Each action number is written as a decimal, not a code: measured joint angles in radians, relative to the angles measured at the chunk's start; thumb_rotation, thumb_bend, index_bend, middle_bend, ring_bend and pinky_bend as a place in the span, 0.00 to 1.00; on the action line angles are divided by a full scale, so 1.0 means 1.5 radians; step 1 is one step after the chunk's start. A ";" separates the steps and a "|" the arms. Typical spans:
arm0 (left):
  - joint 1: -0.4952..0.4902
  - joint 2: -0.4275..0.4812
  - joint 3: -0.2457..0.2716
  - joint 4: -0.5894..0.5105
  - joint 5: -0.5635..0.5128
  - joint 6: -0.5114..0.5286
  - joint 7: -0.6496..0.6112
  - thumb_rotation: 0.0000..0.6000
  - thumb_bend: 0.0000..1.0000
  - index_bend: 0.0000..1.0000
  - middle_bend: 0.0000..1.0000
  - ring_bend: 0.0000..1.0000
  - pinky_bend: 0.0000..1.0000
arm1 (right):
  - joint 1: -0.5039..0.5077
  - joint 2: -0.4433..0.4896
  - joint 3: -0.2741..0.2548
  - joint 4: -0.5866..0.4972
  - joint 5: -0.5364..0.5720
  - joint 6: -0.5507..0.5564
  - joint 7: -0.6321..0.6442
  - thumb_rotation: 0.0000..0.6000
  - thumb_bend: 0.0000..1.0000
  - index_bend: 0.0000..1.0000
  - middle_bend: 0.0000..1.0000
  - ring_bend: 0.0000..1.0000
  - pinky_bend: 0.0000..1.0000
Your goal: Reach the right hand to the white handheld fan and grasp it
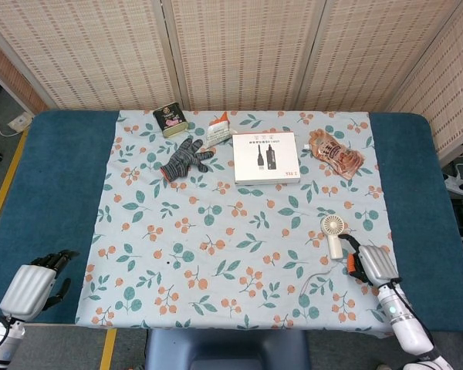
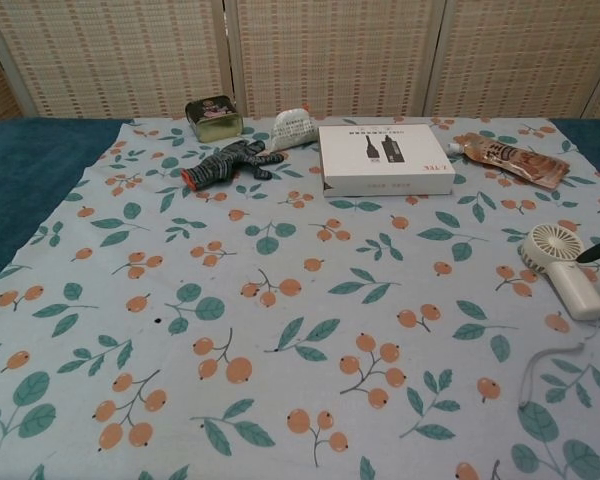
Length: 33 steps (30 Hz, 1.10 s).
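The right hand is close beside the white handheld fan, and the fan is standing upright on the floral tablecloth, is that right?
Not quite. The white handheld fan is lying flat on the floral tablecloth, not standing upright; the chest view shows this most plainly. The right hand is indeed close beside it and not yet gripping it.
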 measured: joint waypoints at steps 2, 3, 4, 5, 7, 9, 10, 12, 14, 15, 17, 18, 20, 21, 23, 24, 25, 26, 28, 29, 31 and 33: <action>0.000 0.000 0.000 0.000 0.000 0.000 0.000 1.00 0.49 0.22 0.24 0.32 0.48 | 0.001 -0.001 0.000 0.001 0.000 -0.001 0.002 1.00 0.70 0.17 0.87 0.74 0.65; 0.000 0.000 0.000 0.000 0.001 0.000 0.000 1.00 0.49 0.22 0.24 0.32 0.48 | 0.001 -0.001 0.000 0.001 0.000 -0.001 0.003 1.00 0.70 0.17 0.87 0.74 0.65; 0.000 0.000 0.001 0.000 0.001 0.000 0.001 1.00 0.49 0.22 0.24 0.32 0.48 | 0.002 -0.002 0.000 0.002 0.000 -0.002 0.004 1.00 0.70 0.17 0.87 0.74 0.65; 0.000 0.000 0.001 0.000 0.001 0.001 0.001 1.00 0.49 0.22 0.24 0.32 0.48 | 0.002 -0.003 0.000 0.004 0.000 -0.002 0.005 1.00 0.70 0.17 0.87 0.74 0.65; 0.000 0.000 0.001 0.000 0.001 0.001 0.001 1.00 0.49 0.22 0.24 0.32 0.48 | 0.003 -0.005 0.000 0.006 -0.001 -0.003 0.008 1.00 0.70 0.17 0.87 0.74 0.65; 0.000 0.000 0.001 0.000 0.001 0.001 0.001 1.00 0.49 0.22 0.24 0.32 0.48 | 0.003 -0.006 -0.001 0.007 -0.004 -0.003 0.011 1.00 0.70 0.17 0.87 0.74 0.65; 0.000 0.000 0.001 0.000 0.000 0.000 0.001 1.00 0.49 0.22 0.24 0.32 0.48 | 0.004 -0.007 -0.002 0.008 -0.005 -0.002 0.012 1.00 0.70 0.17 0.87 0.74 0.65; 0.000 0.000 0.000 0.000 -0.001 0.000 0.001 1.00 0.49 0.22 0.24 0.32 0.48 | 0.004 -0.008 -0.002 0.008 -0.006 -0.002 0.013 1.00 0.70 0.17 0.87 0.74 0.65; 0.000 0.001 0.000 -0.001 -0.001 0.000 0.002 1.00 0.49 0.22 0.24 0.32 0.48 | 0.005 -0.008 -0.003 0.008 -0.006 -0.002 0.013 1.00 0.70 0.17 0.87 0.74 0.65; 0.000 0.001 0.000 -0.002 0.000 0.000 0.002 1.00 0.49 0.22 0.24 0.32 0.48 | 0.005 -0.008 -0.003 0.009 -0.007 -0.001 0.013 1.00 0.70 0.17 0.87 0.74 0.65; 0.002 0.001 0.001 -0.002 0.001 0.002 0.001 1.00 0.49 0.22 0.24 0.32 0.48 | 0.005 -0.009 -0.003 0.009 -0.007 -0.001 0.014 1.00 0.70 0.17 0.87 0.74 0.65; 0.002 0.001 0.001 -0.002 0.001 0.002 0.001 1.00 0.49 0.22 0.24 0.32 0.48 | 0.005 -0.009 -0.003 0.009 -0.007 -0.001 0.013 1.00 0.70 0.17 0.87 0.74 0.65; 0.001 0.001 0.001 -0.002 0.001 0.002 0.002 1.00 0.49 0.22 0.24 0.32 0.48 | 0.005 -0.008 -0.003 0.008 -0.007 -0.001 0.013 1.00 0.70 0.17 0.87 0.74 0.65; 0.001 0.001 0.001 -0.002 0.001 0.002 0.002 1.00 0.49 0.22 0.24 0.32 0.48 | 0.005 -0.008 -0.003 0.008 -0.007 0.000 0.013 1.00 0.70 0.17 0.87 0.74 0.65; 0.001 0.001 0.000 -0.001 0.000 0.001 0.002 1.00 0.49 0.22 0.24 0.32 0.48 | 0.005 -0.007 -0.003 0.006 -0.008 0.001 0.013 1.00 0.70 0.17 0.87 0.74 0.65; 0.000 0.001 0.000 -0.001 0.000 0.000 0.002 1.00 0.49 0.22 0.24 0.32 0.48 | 0.005 -0.007 -0.003 0.004 -0.008 0.001 0.012 1.00 0.70 0.17 0.87 0.74 0.65; 0.000 0.001 -0.001 -0.002 -0.001 0.000 0.002 1.00 0.49 0.22 0.24 0.32 0.48 | 0.005 -0.006 -0.003 0.003 -0.008 0.002 0.012 1.00 0.70 0.17 0.87 0.74 0.65; 0.000 0.001 -0.001 -0.002 -0.001 0.000 0.002 1.00 0.49 0.22 0.24 0.32 0.48 | 0.005 -0.005 -0.004 0.001 -0.009 0.002 0.011 1.00 0.70 0.17 0.87 0.74 0.65; 0.000 0.001 0.000 -0.002 0.000 0.000 0.002 1.00 0.49 0.22 0.24 0.32 0.48 | 0.005 -0.004 -0.004 -0.002 -0.010 0.003 0.010 1.00 0.70 0.17 0.87 0.74 0.65; 0.001 0.001 0.001 -0.002 0.001 0.002 0.002 1.00 0.49 0.22 0.24 0.32 0.48 | 0.005 -0.003 -0.004 -0.004 -0.010 0.003 0.009 1.00 0.70 0.17 0.87 0.74 0.65; 0.002 0.002 0.002 -0.002 0.002 0.004 0.001 1.00 0.49 0.22 0.24 0.32 0.48 | 0.005 -0.002 -0.005 -0.006 -0.010 0.004 0.008 1.00 0.70 0.17 0.87 0.74 0.65; 0.002 0.002 0.002 -0.002 0.002 0.003 0.001 1.00 0.49 0.22 0.24 0.32 0.48 | 0.005 -0.001 -0.005 -0.009 -0.010 0.005 0.006 1.00 0.70 0.17 0.87 0.74 0.65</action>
